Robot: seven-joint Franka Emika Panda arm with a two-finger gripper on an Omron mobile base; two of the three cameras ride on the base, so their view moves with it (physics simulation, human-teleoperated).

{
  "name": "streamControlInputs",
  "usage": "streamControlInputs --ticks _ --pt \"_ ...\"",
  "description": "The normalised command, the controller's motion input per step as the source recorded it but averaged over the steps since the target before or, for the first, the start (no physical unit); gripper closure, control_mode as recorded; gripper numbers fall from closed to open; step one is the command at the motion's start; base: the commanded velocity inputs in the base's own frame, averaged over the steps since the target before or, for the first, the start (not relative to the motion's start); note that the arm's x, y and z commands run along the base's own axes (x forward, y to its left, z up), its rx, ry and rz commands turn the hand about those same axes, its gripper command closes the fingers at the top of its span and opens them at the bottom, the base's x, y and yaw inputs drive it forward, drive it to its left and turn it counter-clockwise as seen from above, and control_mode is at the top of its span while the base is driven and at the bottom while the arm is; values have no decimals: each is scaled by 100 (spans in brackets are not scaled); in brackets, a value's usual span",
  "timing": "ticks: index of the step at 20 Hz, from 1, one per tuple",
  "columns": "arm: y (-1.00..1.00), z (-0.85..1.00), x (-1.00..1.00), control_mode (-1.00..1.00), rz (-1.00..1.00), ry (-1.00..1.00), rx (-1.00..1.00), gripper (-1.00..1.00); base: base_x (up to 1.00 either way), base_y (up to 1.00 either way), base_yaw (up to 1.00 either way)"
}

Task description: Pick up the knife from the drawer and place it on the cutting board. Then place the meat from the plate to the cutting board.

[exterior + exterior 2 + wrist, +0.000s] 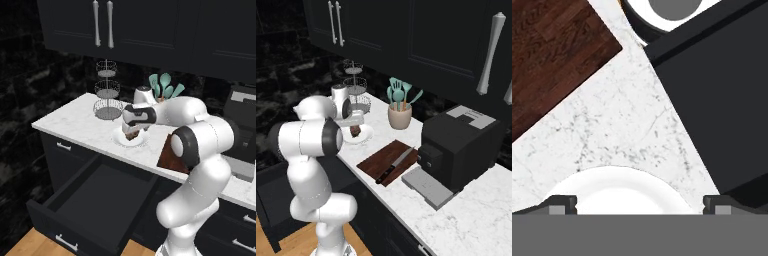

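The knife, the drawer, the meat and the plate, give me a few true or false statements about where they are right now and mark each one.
1. The knife lies on the cutting board. True.
2. The drawer is shut. False: it stands pulled open.
3. The meat is on the cutting board. False: it sits over the plate, under the gripper.
4. The teal utensils stand in a holder beside the board. True.
5. The plate rests inside the drawer. False: it is on the counter.
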Motion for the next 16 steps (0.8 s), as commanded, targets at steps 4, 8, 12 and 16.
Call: streamControlInputs --ticks 4,8,12,16 --pt "-1 -7 23 -100 0 1 0 -100 0 0 0" --pt "0 -15 29 -100 0 1 -1 -100 0 0 0" --pt "-2 -39 26 -100 0 1 -4 -100 0 0 0" --pt "-3 -43 16 -100 0 2 -5 -100 0 0 0"
